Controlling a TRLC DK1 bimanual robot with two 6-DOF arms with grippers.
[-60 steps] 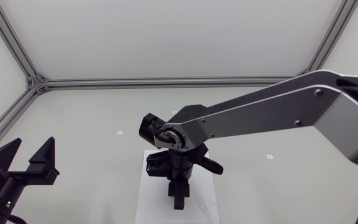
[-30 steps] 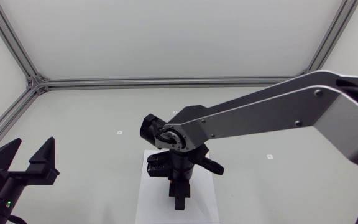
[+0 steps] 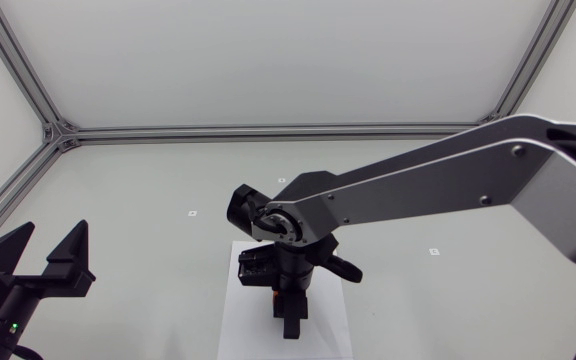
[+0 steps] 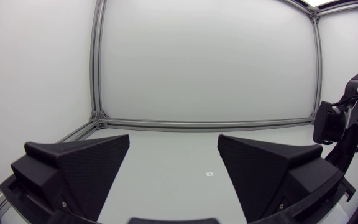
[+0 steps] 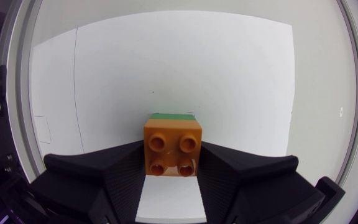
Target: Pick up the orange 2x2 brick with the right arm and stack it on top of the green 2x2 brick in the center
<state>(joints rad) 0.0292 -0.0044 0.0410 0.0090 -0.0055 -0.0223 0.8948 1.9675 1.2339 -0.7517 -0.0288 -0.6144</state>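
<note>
In the right wrist view the orange 2x2 brick (image 5: 173, 150) sits studs-up between the fingers of my right gripper (image 5: 173, 171), which is shut on it. A strip of the green 2x2 brick (image 5: 173, 116) shows just behind and under the orange one; whether the two touch I cannot tell. From the head camera, my right gripper (image 3: 288, 312) points down over the white sheet (image 3: 236, 322) at the table's centre, and its wrist hides both bricks. My left gripper (image 3: 46, 262) rests open and holds nothing at the near left corner, its fingers (image 4: 82, 165) wide apart.
Aluminium frame rails (image 3: 268, 131) border the table at the back and sides. Small white markers (image 3: 192, 213) dot the grey surface. My right arm (image 4: 337, 124) shows at the side of the left wrist view.
My right gripper has stayed low over the white sheet with the orange brick in it. The left arm has not moved.
</note>
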